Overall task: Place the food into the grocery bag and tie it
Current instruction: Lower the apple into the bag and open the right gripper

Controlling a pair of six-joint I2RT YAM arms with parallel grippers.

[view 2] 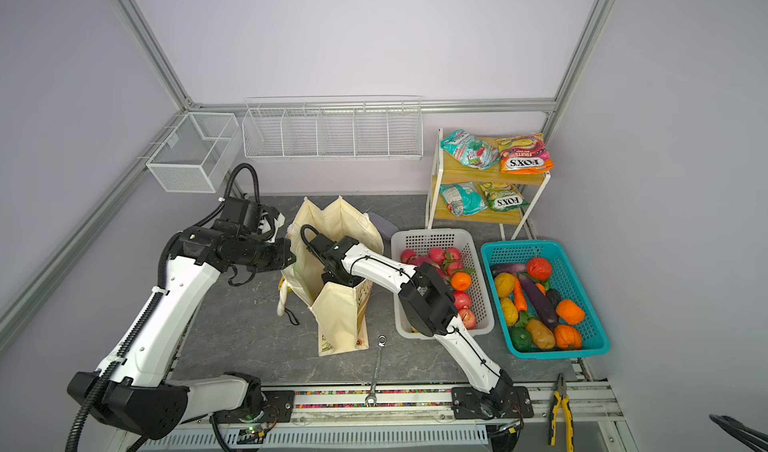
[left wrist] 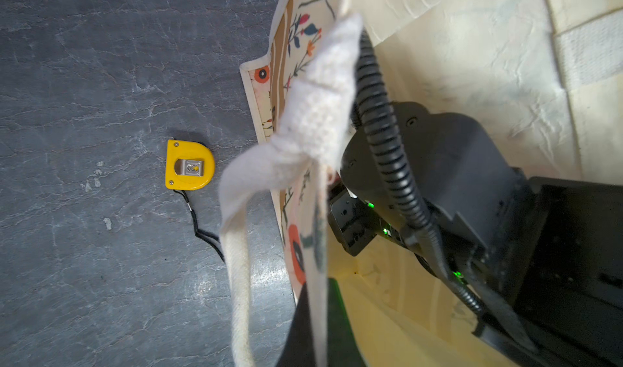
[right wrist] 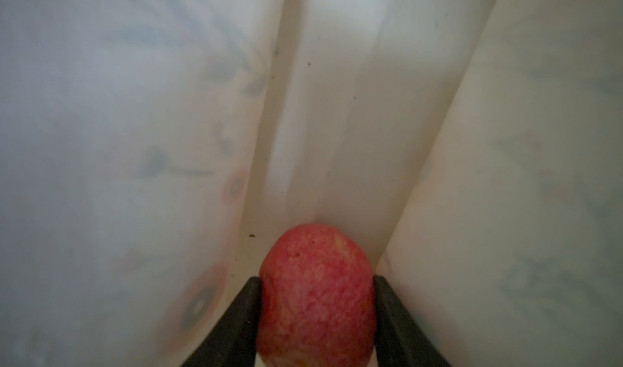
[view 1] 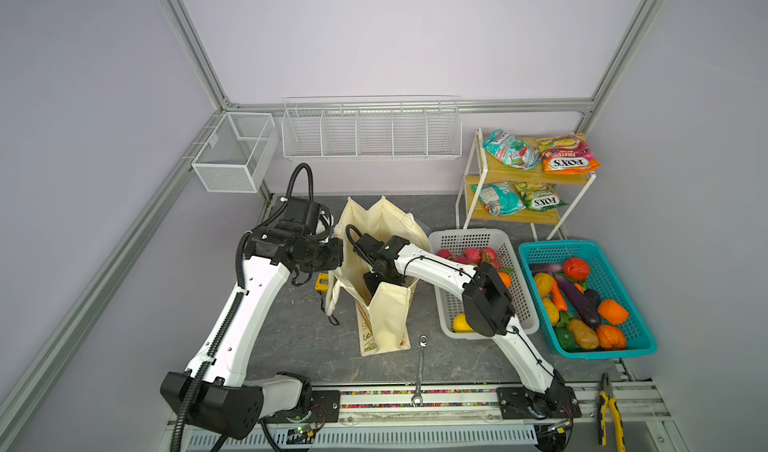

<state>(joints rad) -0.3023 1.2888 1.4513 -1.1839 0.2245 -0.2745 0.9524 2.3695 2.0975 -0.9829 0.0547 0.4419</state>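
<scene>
Grocery bag [view 1: 384, 325]: cream canvas, creased, gusseted, upright mid-counter [view 1: 291, 346], which is veined grey stone-look. Thick white woven handle [left wrist: 313, 112] droops outside rim. Red apple [right wrist: 317, 298], mottled and rounded, sits deep inside bag, grasped by right gripper [right wrist: 317, 281] between dark wedge fingers. Right arm angles across, wrist dipped into bag mouth. Left gripper [left wrist: 317, 311] clenched on bag rim, wrist reaching sideways.

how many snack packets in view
4 on the wooden rack: a glossy teal snack packet and an orange snack packet on top, a second teal snack packet and a green snack packet below. None seems hidden.
</scene>
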